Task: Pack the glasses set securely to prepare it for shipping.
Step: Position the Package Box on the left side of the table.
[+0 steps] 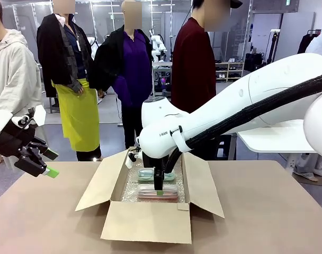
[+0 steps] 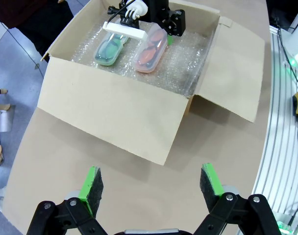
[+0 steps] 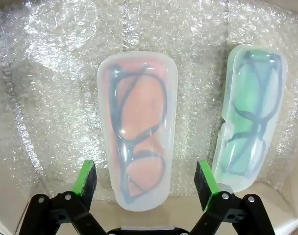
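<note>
An open cardboard box (image 1: pixel 150 219) (image 2: pixel 110 105) lined with bubble wrap (image 3: pixel 56 88) holds the glasses set side by side. The pale pink case (image 3: pixel 138 127) (image 1: pixel 157 192) (image 2: pixel 150 50) shows dark-framed glasses. The mint-green case (image 3: pixel 249 117) (image 1: pixel 148 173) (image 2: pixel 108 50) lies beside it, also with dark frames inside. My right gripper (image 3: pixel 145 181) (image 1: pixel 159 190) hangs inside the box, open, its fingers either side of the pink case's near end. My left gripper (image 1: pixel 44 164) (image 2: pixel 151 188) is open with nothing in it, off to the left of the box above the table.
The box flaps (image 1: pixel 100 182) (image 1: pixel 203 182) stand outward on all sides. Brown table (image 1: pixel 272 211) stretches to left and right of the box. A person in a dark red top (image 1: pixel 193 69) stands behind the box; a white table (image 1: pixel 277 135) is at right.
</note>
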